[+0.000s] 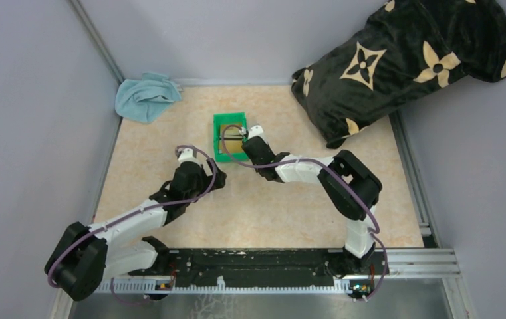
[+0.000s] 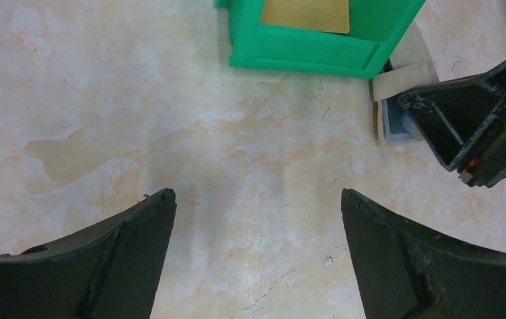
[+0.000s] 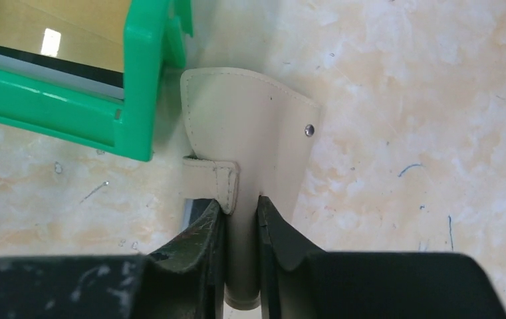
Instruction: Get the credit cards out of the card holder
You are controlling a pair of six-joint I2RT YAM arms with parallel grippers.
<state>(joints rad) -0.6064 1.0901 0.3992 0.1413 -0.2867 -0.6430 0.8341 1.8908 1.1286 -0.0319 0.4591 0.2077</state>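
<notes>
The card holder (image 3: 256, 126) lies on the table right beside the green bin (image 3: 137, 80), tan face up with a snap stud. My right gripper (image 3: 239, 203) is shut on its near tan flap, which is pinched upright between the jaws. In the left wrist view the card holder (image 2: 396, 100) shows a tan strip over a blue-grey edge, with the right gripper (image 2: 449, 126) on it. A gold credit card (image 2: 306, 13) lies inside the bin (image 2: 303, 50). My left gripper (image 2: 256, 199) hangs open over bare table, a short way in front of the bin, holding nothing.
A blue cloth (image 1: 145, 96) lies in the back left corner. A black pillow with tan flowers (image 1: 403, 60) fills the back right. Grey walls close the sides, and a metal rail (image 1: 270, 266) runs along the near edge.
</notes>
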